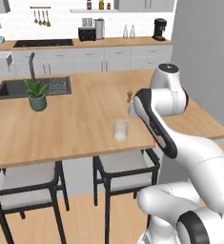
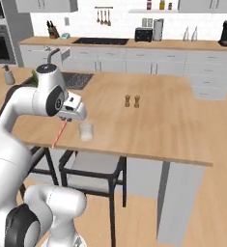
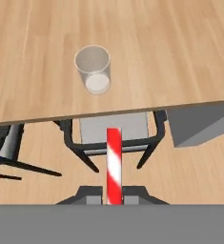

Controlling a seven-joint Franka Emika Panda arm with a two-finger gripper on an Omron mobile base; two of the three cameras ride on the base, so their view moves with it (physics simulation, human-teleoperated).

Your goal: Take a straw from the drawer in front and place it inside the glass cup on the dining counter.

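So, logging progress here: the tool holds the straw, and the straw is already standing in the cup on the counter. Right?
Not quite. The tool does hold the straw, but the straw is not in the cup. The hand view shows the cup empty on the counter, with the straw short of the counter's edge, over the floor and chair.

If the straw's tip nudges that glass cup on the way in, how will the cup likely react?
The glass cup looks small, empty and probably light, so it may slide. It stands near the dining counter edge. The straw, held in the gripper, looks stiff.
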